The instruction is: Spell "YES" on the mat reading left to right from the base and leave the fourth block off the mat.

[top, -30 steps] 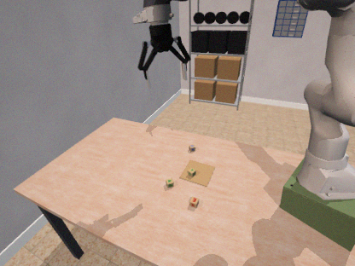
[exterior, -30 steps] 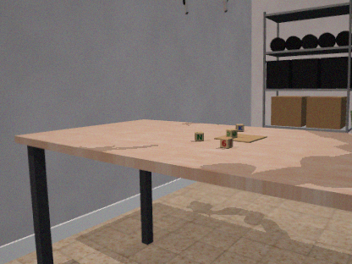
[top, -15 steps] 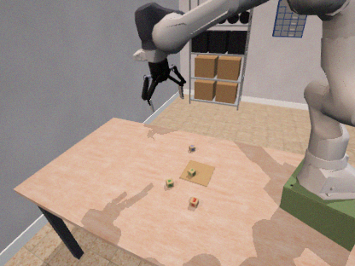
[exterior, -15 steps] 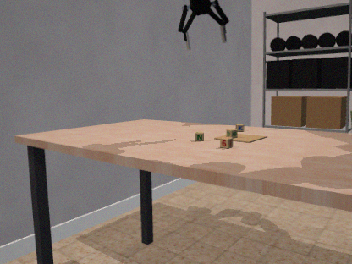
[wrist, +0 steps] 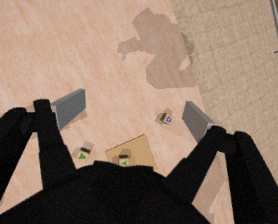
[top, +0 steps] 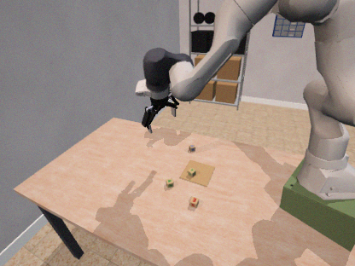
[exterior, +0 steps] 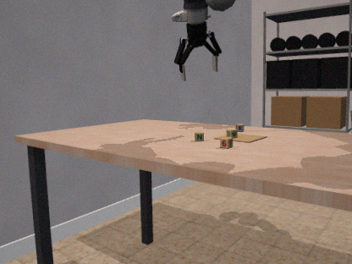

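Overhead, the gripper (top: 160, 117) hangs high above the table (top: 85, 169) with its fingers (exterior: 183, 72) spread wide and nothing between them; in the exterior view it floats well clear of the wood, above the far part of the table, toward the edge that faces the grey wall. On the tabletop, a tan mat (top: 202, 175) lies flat near the middle, closer to the edge where the arm's green pedestal (top: 299, 207) stands. One block with a green letter (top: 192, 172) sits on the mat, near its corner away from the robot. A second green-lettered block (top: 170, 182) rests on bare wood just beside the mat, on the side toward the table's near left corner as the top view shows it. A block with a red mark (top: 194, 201) lies apart from the mat, toward the near edge in that view. The fourth block, with a blue letter (top: 192, 148), stands off the mat toward the far edge, nearest the shelf rack (top: 242, 83). Which letters the top faces carry is too small to read.
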Available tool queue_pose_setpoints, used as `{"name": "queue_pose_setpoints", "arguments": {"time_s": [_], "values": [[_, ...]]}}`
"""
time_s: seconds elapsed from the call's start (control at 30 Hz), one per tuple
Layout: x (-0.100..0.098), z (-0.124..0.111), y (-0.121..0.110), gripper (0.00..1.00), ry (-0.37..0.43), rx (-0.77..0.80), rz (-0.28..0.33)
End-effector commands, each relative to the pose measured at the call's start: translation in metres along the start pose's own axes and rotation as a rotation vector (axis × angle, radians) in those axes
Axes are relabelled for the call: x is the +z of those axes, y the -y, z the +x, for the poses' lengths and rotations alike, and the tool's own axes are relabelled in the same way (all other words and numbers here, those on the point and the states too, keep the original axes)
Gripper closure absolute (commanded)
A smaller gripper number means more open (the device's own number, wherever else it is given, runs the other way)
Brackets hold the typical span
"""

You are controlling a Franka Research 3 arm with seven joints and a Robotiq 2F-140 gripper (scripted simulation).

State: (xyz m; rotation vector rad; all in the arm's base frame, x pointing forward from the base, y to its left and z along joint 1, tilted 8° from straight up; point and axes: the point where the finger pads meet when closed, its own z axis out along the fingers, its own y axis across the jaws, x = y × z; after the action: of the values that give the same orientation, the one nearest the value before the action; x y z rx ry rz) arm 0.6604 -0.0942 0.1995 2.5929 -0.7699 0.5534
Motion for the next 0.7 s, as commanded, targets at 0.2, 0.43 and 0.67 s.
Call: {"name": "queue_pose_setpoints", "arguments": {"time_s": [0.2,0.43,0.67], "values": [[0.028,-0.031,0.063,0.00,-0.125,-0.102,0.156],[0.055,-0.122,0.104,0.00,-0.112,-0.277,0.299],[0.062,-0.192,0.118,0.00,-0.061,-0.377,0.397]]}}
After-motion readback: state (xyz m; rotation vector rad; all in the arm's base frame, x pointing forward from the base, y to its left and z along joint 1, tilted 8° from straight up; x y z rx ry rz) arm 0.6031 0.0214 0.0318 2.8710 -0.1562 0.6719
